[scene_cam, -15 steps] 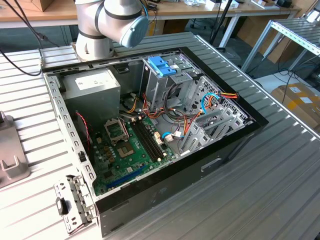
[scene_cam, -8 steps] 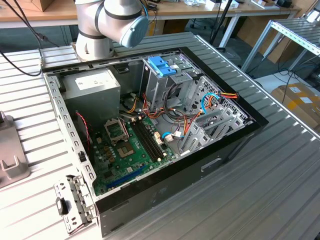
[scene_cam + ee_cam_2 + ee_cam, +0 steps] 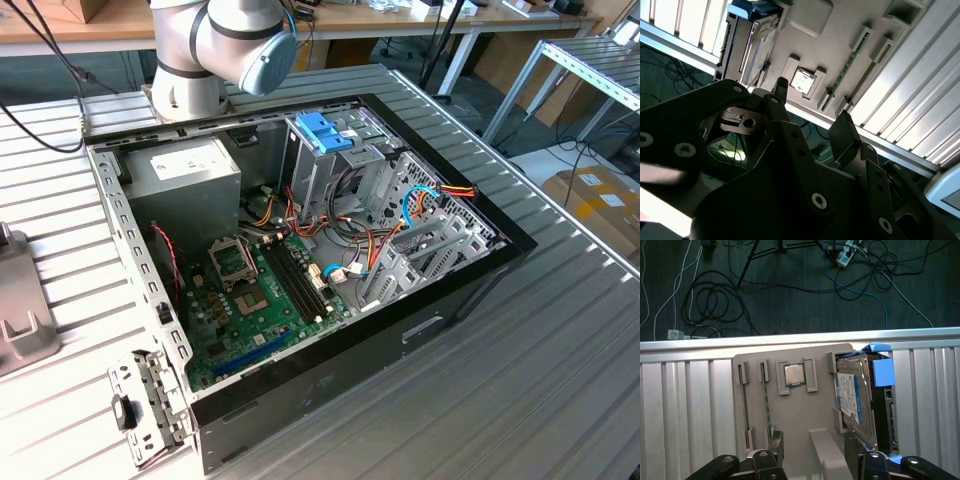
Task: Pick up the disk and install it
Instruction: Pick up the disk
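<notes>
The disk point(image 3: 856, 399) lies in a grey tray point(image 3: 805, 410) on the ribbed table. It has a metal body, a white label with a blue band, and blue rails point(image 3: 883, 371). In the second wrist view the disk point(image 3: 756, 46) sits at the tray's point(image 3: 850, 35) far end. My gripper point(image 3: 814, 452) hangs open over the tray with nothing between its black fingers point(image 3: 774, 449). One finger is close beside the disk's end. The second wrist view also shows the gripper point(image 3: 812, 107) with its fingers spread apart.
The tray also holds a processor chip point(image 3: 794, 374) and a memory stick point(image 3: 766, 402). An open computer case point(image 3: 480, 270) holds a motherboard point(image 3: 255, 290), a grey power supply point(image 3: 185, 172) and an upright drive cage with a blue top point(image 3: 325, 130). Cables point(image 3: 710, 300) lie on the floor.
</notes>
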{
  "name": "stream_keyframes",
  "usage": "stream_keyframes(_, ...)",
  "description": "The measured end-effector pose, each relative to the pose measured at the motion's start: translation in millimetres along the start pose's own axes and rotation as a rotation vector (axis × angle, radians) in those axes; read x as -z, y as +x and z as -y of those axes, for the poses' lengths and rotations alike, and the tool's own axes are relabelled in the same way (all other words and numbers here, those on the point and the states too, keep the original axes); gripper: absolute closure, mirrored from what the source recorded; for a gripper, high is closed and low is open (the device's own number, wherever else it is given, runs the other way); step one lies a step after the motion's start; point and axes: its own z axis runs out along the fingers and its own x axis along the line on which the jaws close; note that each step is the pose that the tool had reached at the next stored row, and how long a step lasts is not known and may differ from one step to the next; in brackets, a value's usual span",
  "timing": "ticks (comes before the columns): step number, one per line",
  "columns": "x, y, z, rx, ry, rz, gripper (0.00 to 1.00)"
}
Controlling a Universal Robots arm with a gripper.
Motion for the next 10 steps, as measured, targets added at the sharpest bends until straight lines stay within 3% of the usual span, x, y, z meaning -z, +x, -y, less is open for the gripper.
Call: stream_keyframes(10, -2.5, 0.1, -0.3, 0.000, 0.0000, 0.0000, 0.40)
